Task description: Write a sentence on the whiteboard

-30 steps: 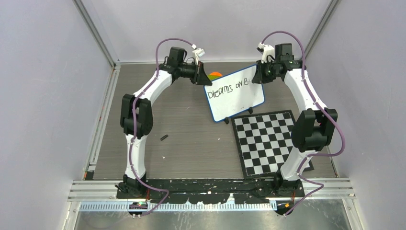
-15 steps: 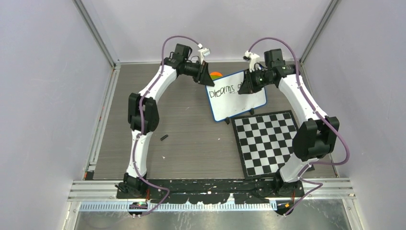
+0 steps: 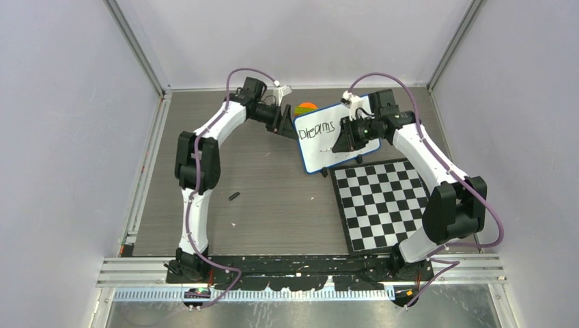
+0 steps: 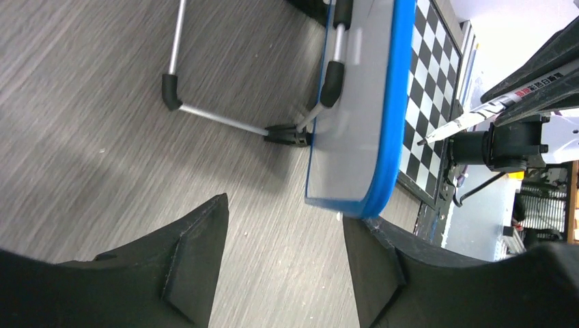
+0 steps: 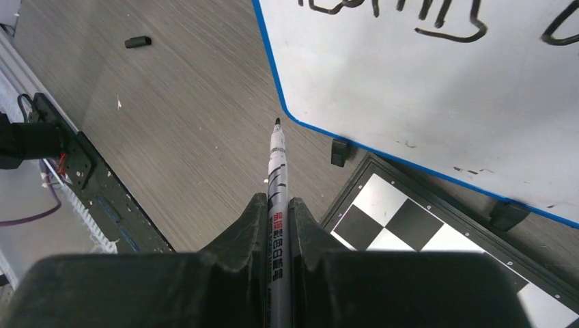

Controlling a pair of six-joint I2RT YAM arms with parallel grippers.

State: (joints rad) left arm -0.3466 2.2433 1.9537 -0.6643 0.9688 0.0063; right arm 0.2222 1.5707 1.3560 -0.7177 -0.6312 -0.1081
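Observation:
The whiteboard (image 3: 321, 152) stands tilted on its feet at the back of the table, blue-rimmed. The sentence (image 3: 316, 128) shows as "Dreams"; my right arm hides what follows. My right gripper (image 3: 339, 142) hangs in front of the board's middle, shut on a silver marker (image 5: 277, 174). The marker's tip sits just off the whiteboard's (image 5: 423, 102) lower left corner, apart from the lettering (image 5: 437, 20). My left gripper (image 4: 287, 225) is open beside the board's left edge. The blue rim (image 4: 386, 164) lies just past its right finger, with nothing between the jaws.
A black-and-white checkered board (image 3: 386, 201) lies flat in front of the whiteboard on the right. A small black marker cap (image 3: 234, 196) rests on the wood table left of centre. An orange and green object (image 3: 307, 107) peeks out behind the board. Purple walls close the cell.
My left gripper has opened and let go of the whiteboard's left edge. My right gripper with the marker has moved left and down across the board, covering the later words.

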